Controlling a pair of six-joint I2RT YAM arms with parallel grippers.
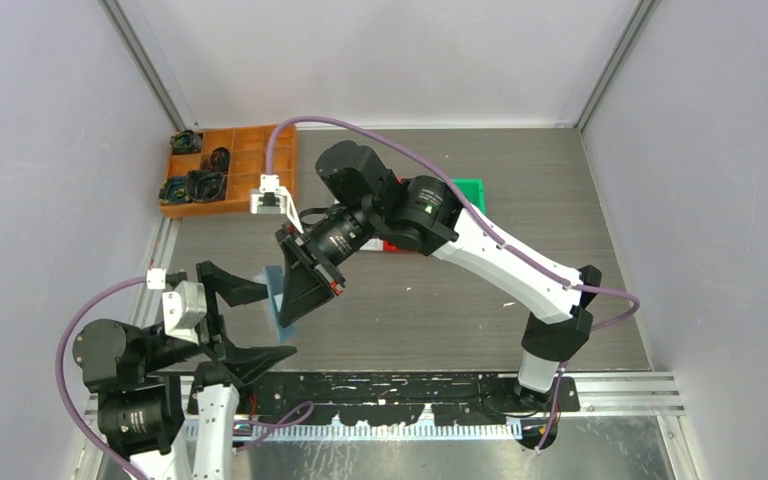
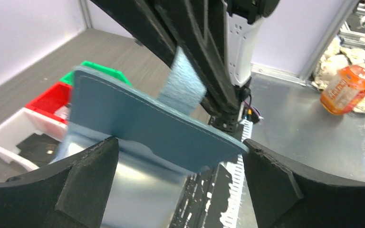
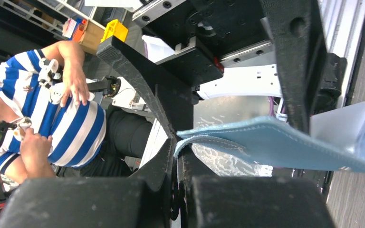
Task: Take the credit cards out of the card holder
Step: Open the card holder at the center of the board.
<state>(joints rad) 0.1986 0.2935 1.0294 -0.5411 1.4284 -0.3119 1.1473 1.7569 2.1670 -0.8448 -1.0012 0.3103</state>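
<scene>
Top view: right gripper (image 1: 300,292) was clamped on the card holder (image 1: 273,290), which hung tilted above the table (image 1: 440,300) at left front. Left gripper (image 1: 249,321) was spread wide beside it, holding nothing.

Left wrist: holder lay between the spread fingers (image 2: 83,183). Pale glossy sheet (image 2: 138,190) under its flap; card or lining, could not tell. Red bin (image 2: 52,97) and green bin (image 2: 102,71) behind.

Right wrist: fingertips pinched the holder's stitched edge.
</scene>
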